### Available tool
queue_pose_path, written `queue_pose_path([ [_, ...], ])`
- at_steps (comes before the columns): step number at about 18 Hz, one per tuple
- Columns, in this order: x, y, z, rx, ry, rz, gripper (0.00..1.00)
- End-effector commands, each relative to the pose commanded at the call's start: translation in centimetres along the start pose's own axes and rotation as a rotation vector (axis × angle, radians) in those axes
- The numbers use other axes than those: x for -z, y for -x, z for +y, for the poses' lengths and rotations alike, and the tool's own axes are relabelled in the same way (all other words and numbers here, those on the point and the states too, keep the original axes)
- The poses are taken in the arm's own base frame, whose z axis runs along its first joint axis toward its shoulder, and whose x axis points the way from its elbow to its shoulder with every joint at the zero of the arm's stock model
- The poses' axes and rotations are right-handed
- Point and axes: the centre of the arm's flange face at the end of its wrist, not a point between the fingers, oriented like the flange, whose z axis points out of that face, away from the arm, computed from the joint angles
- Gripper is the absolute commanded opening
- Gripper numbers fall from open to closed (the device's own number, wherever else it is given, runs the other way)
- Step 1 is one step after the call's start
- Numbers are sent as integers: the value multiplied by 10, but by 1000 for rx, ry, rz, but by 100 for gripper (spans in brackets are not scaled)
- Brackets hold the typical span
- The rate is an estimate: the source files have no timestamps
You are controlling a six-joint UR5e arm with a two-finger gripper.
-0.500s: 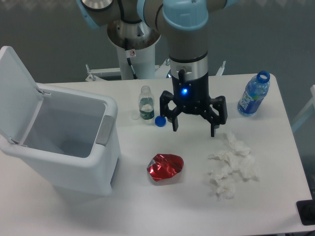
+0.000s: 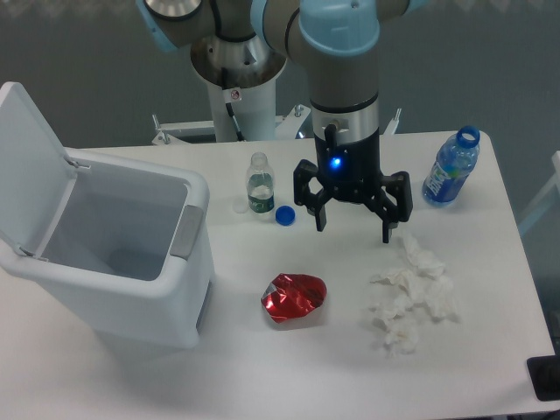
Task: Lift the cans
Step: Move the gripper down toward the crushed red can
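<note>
While only one fixed camera view is given, it takes in the whole white table and everything on it. One black two-finger gripper hangs from the grey and light-blue arm above the middle of the table, a small blue light glowing on its body. Its two fingers are spread wide apart and point downward, with nothing between them.

One shiny red crumpled metal can lies on the table, in front of the gripper and slightly toward the bin side, clear of both fingers. It touches nothing else.

Two clear plastic bottles are in view. One small uncapped bottle with a green label stands upright near the back of the table, between the bin and the gripper. One round blue bottle cap lies on the table just beside it. The second bottle, blue-tinted with a blue label, stands near the far right edge of the picture, its neck closed by a blue cap.

White crumpled tissue wads lie in one loose cluster to the right of the can, below the gripper's finger on the picture's right; their exact number cannot be told, since they overlap.

One white plastic bin stands at the left of the table, its hinged lid raised upright and its interior open.
</note>
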Motion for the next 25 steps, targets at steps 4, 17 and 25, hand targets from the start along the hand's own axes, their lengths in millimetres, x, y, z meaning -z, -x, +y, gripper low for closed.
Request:
queue_pose_path([
  [4, -33, -8, 8, -2, 15, 17, 100],
  [17, -137, -53, 7, -284, 128, 166, 100],
  [25, -177, -87, 25, -398, 244, 212, 100],
])
